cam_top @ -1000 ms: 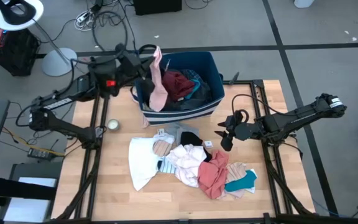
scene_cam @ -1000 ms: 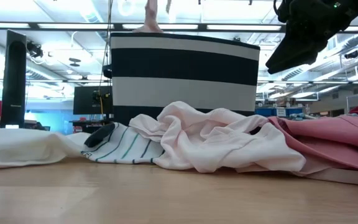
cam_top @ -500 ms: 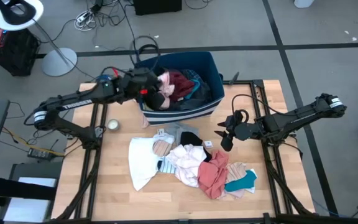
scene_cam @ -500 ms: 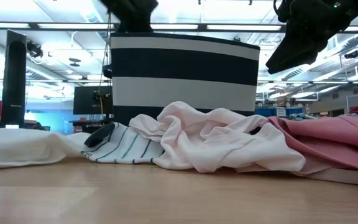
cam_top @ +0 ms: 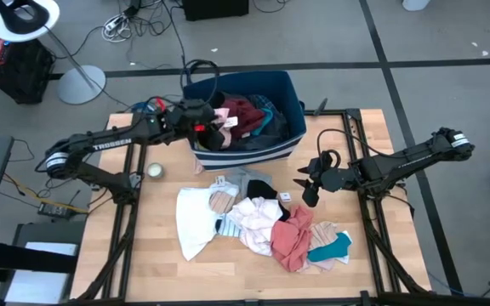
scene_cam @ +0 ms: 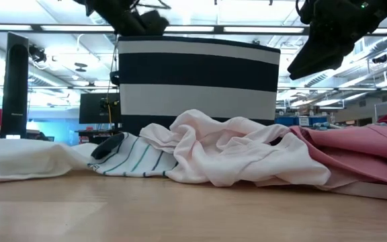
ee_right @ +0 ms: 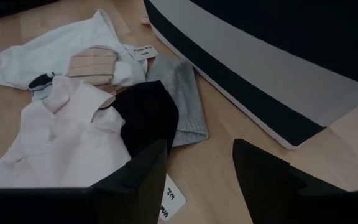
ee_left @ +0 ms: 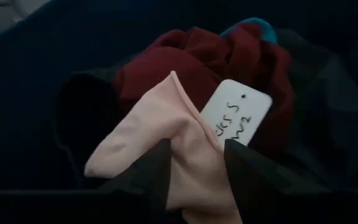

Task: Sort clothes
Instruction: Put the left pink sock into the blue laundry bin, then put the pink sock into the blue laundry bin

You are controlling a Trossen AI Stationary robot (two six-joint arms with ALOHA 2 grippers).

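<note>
I read this as the drop-off step: my left gripper (cam_top: 215, 127) sits over the bin (cam_top: 292, 89), fingers spread, the pink garment (ee_left: 166, 143) lying loose between them on the maroon one (ee_left: 185, 59). A second ago that garment hung pinched above the bin's rim; now it rests inside. My right gripper (cam_top: 306, 189) waits, fingers apart, above the table beside the pile (cam_top: 258, 221). Next, I judge, the left arm must lift clear and return for another piece.

Left end effector (cam_top: 212, 125) reaches forward with fingers parted; right end effector (cam_top: 306, 189) hovers open.
</note>
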